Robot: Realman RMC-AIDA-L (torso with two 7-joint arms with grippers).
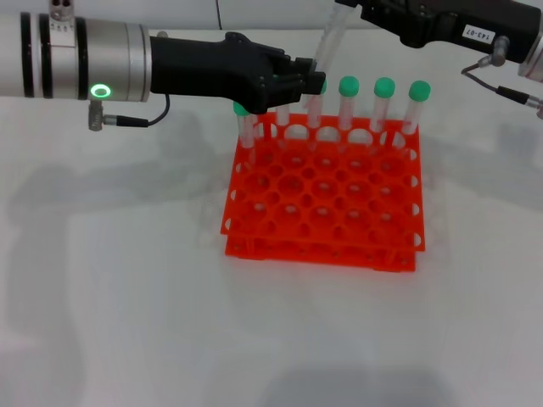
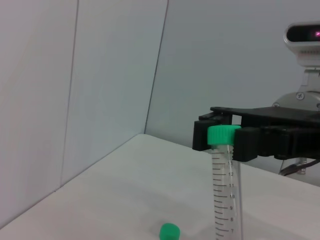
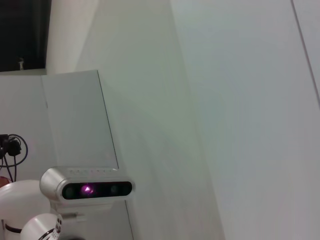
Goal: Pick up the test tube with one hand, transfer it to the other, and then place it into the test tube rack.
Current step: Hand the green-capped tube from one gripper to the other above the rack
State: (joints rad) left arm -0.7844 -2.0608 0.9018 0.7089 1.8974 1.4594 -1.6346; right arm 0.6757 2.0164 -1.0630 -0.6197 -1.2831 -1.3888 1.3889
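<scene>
Right claw [image 1: 379,17] clamped on the tube [image 2: 223,192] at its cap; tube hangs near-upright beside left claw [image 1: 302,81], whose state I cannot tell; rack [image 1: 322,212] lies just below.

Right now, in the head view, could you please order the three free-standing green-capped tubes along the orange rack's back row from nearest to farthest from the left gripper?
Measured from the left gripper:
1. Clear green-capped tube, just right of the fingers.
2. Middle tube, further right.
3. End tube, at the orange-red plastic rack's right corner.
</scene>
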